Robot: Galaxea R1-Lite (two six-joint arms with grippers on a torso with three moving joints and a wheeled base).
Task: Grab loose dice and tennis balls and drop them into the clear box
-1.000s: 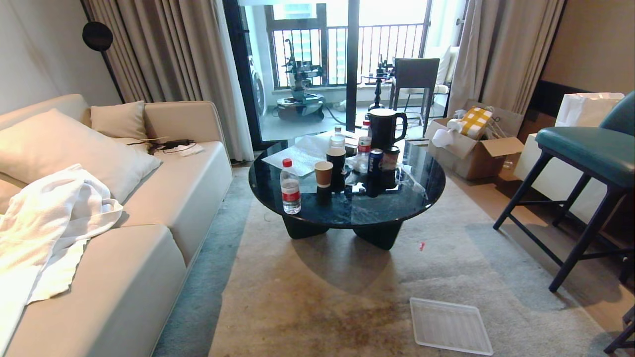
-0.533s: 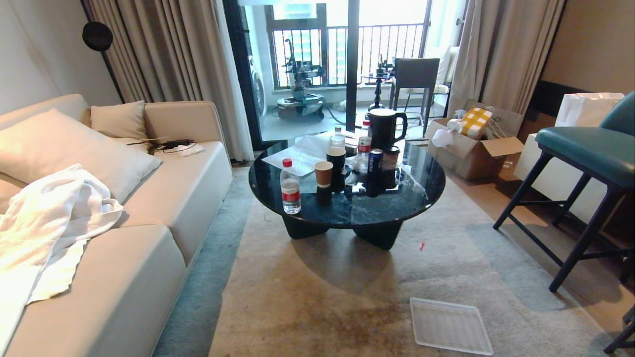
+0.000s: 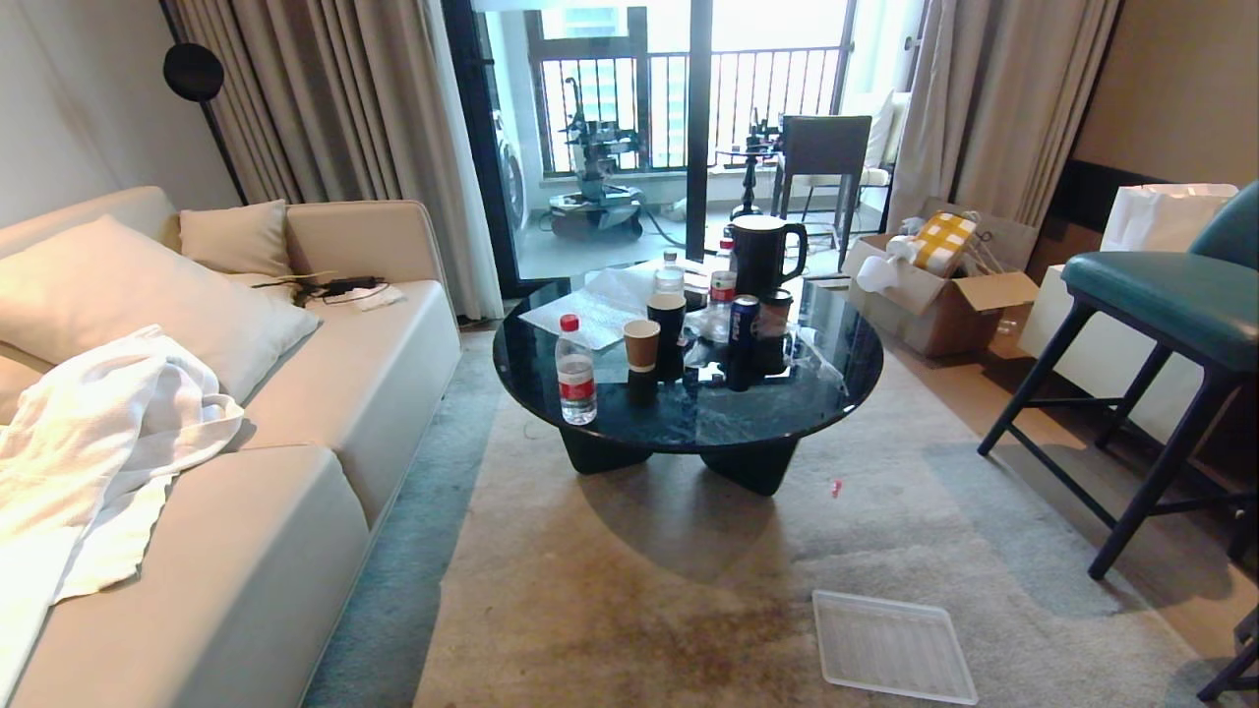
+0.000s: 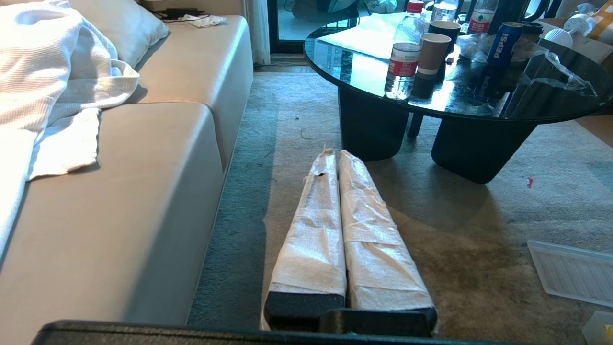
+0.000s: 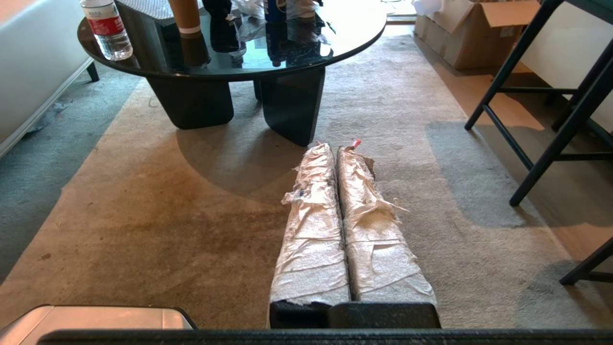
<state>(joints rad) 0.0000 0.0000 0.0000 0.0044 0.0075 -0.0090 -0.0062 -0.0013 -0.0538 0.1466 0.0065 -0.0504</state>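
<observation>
**Both pincers clenched and empty near the round counter**

The left pincer (image 4: 339,155) is hanging above the rug (image 3: 689,610), on the sofa side of the round counter (image 3: 689,413). Its two paper-wrapped fingers (image 4: 311,230) are pressing together along their whole length, clenched on nothing and touching nothing. The right pincer (image 5: 335,148) is hanging above the same rug, on the stool side of the counter, its wrapped fingers (image 5: 378,239) likewise pressed shut and holding nothing. Neither arm is showing in the head view.

No loose dice or tennis balls are showing in any view, and only a corner of the clear box is showing, at the lower right edge of the left wrist view. A flat ribbed translucent lid (image 3: 890,646) is lying on the rug in front of the counter, toward the stool (image 3: 1161,324). On the counter a water bottle (image 3: 575,372) is standing near the sofa-side edge, with a paper cup (image 3: 641,345) just beside it toward the centre. A white blanket (image 3: 89,442) is lying on the sofa (image 3: 256,551).
</observation>
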